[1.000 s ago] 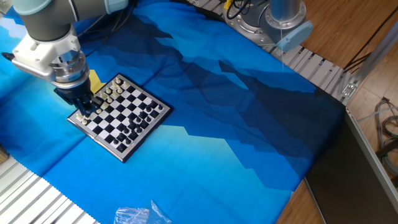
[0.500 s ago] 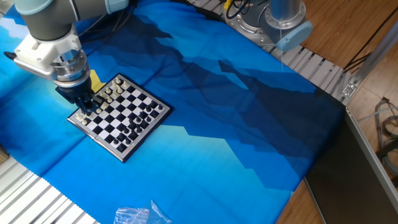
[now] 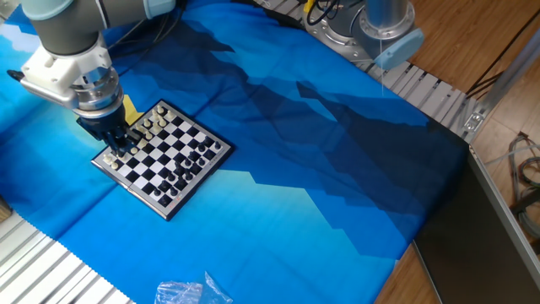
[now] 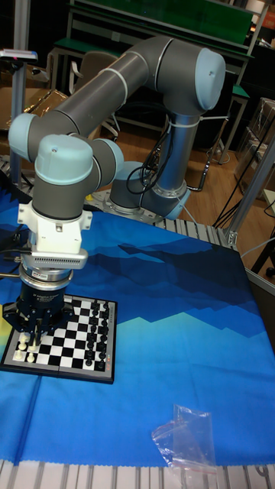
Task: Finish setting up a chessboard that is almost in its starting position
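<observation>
Blue cloth [image 3: 321, 169] covers the tabletop. My pincer [image 3: 118, 145] stands over the chessboard [image 3: 173, 165], cream side; finger state indeterminate. Plastic bag [image 3: 181, 292] lies at 6 o'clock.

Arm arched over, wrist vertical, gripper [image 4: 29, 334] low, pointing straight down, jaws' state unclear.

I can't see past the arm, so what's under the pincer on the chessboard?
The pincer hangs over the cream pieces at the chessboard's corner. Its fingers hide whatever lies directly below, so whether it grips a piece cannot be told.
</observation>
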Controlling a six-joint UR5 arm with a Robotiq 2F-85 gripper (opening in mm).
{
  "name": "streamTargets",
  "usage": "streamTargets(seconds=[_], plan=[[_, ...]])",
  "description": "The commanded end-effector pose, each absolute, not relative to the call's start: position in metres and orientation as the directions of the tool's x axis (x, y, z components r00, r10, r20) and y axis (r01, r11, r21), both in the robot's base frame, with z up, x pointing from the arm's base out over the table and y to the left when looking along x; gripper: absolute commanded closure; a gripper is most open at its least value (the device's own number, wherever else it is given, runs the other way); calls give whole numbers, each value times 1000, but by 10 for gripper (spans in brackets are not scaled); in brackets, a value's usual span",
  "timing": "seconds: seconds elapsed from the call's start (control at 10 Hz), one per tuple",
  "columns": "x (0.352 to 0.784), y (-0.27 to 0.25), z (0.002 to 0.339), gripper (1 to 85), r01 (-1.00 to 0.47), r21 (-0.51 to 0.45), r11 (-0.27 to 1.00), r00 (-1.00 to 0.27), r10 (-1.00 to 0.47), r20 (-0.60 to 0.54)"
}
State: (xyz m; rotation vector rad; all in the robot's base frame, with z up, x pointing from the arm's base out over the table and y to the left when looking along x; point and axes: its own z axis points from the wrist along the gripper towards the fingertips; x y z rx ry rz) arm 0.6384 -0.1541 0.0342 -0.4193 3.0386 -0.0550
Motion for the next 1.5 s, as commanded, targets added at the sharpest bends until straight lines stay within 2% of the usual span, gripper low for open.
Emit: streamTargets(seconds=[0.0, 1.4], plan=[[639, -151, 35, 847, -258, -33, 965, -962, -260, -79], [637, -154, 32, 847, -260, -33, 965, -962, -262, -76]])
